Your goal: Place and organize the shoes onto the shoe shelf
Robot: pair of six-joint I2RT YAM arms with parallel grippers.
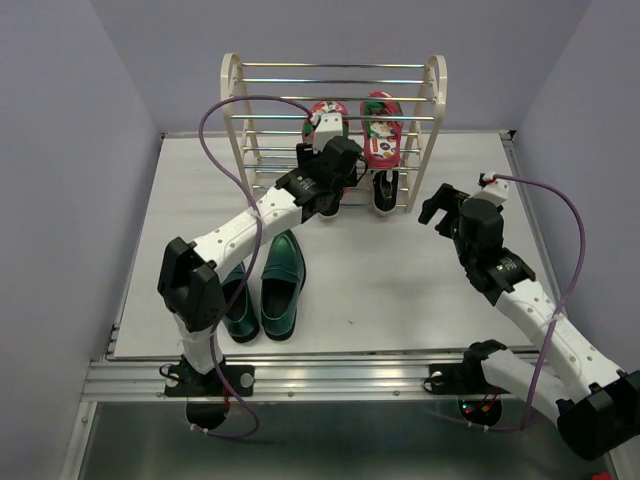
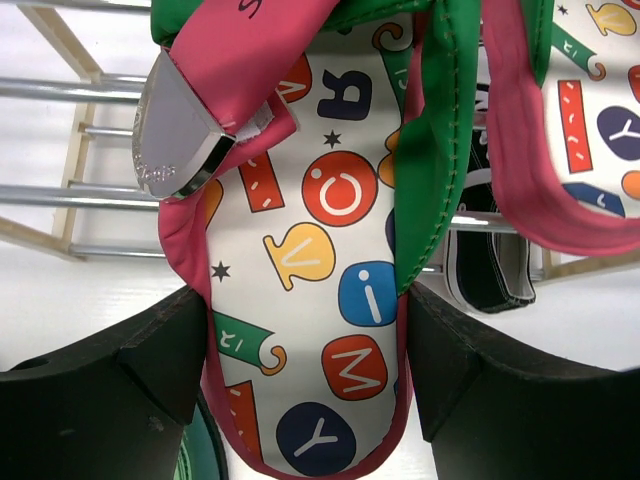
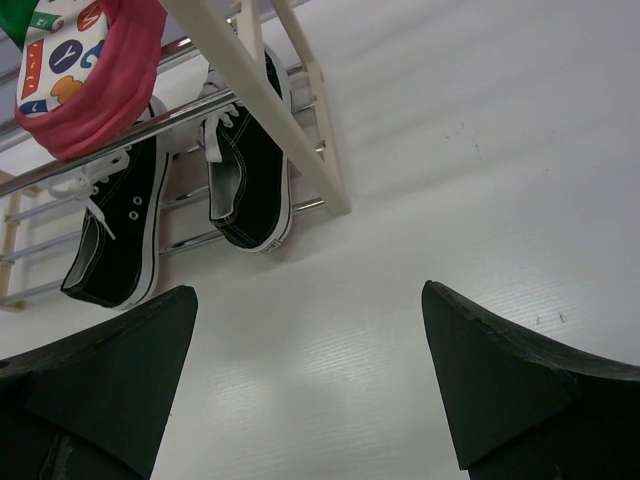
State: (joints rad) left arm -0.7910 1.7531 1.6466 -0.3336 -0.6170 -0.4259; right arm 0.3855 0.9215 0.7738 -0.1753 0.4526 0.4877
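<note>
The cream shoe shelf [image 1: 233, 95] stands at the back of the table. Two red flip-flops lie on the upper tier, the left one [image 1: 324, 118] beside the right one [image 1: 382, 130]. My left gripper [image 1: 335, 165] is shut on the heel of the left flip-flop [image 2: 330, 200], with a finger pressed on each side [image 2: 305, 370]. Two black sneakers [image 3: 245, 170] [image 3: 118, 235] rest on the bottom rods; both show in the top view [image 1: 385, 192]. Two green loafers [image 1: 283, 280] [image 1: 240, 305] stand on the table by the left arm. My right gripper [image 1: 440, 208] is open and empty [image 3: 310, 380].
The shelf's upper tier of metal rods [image 1: 330, 75] holds the flip-flops. The shelf's right side panel [image 3: 262, 105] is just ahead of my right gripper. Lilac walls close in the white table [image 1: 400, 290] on three sides.
</note>
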